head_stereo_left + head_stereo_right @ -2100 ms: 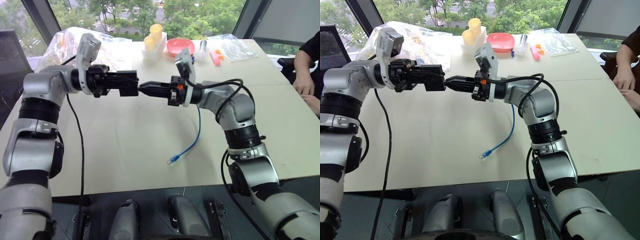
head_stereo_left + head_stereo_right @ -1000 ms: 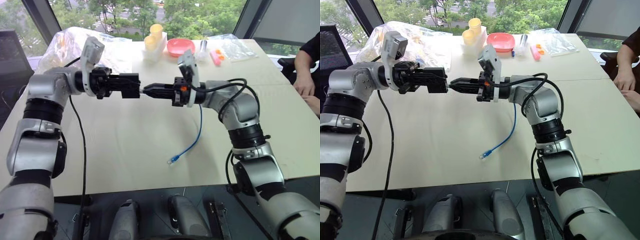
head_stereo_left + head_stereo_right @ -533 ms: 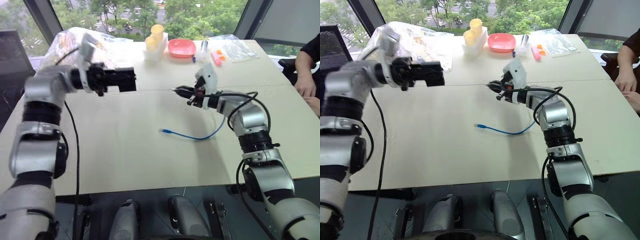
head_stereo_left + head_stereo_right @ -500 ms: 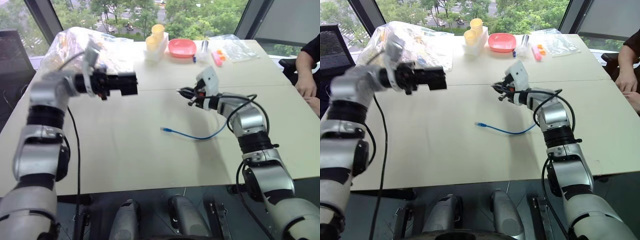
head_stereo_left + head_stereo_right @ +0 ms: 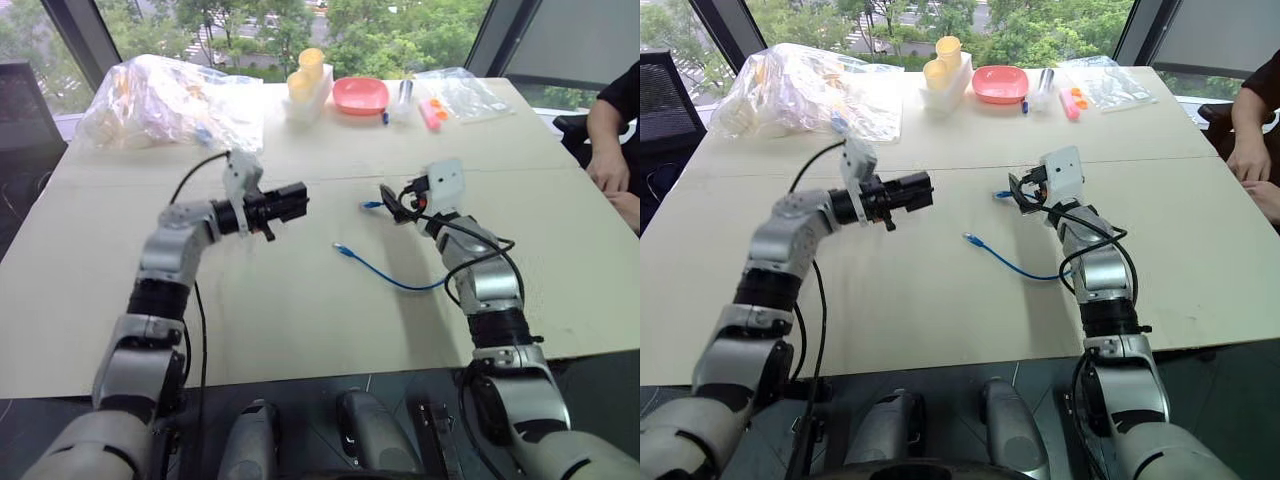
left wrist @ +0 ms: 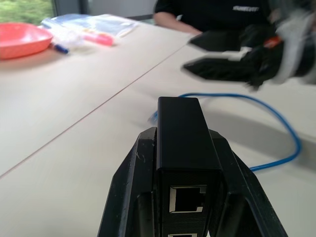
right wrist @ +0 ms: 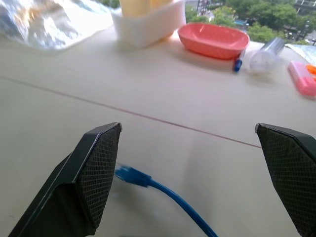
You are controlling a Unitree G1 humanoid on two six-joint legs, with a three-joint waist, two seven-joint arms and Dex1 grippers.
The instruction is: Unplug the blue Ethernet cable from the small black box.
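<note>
This looks like an office or lab meeting room set up for robot trials: a wide pale table [image 5: 300, 300] stands against floor-to-ceiling windows [image 5: 250, 25] with dark frames and treetops and a street below. Beyond the right gripper [image 7: 197, 173] lie test props: a pink bowl [image 7: 212, 39], a white tub [image 7: 148, 19] and clear plastic bags [image 5: 165, 100]. A seated person's arm [image 5: 610, 130] rests at the table's edge off to that gripper's right.

- The right gripper [image 6: 237, 61] is motion-blurred in the left wrist view.
- The seated person [image 5: 615, 130] is cut off at the picture's edge.
</note>
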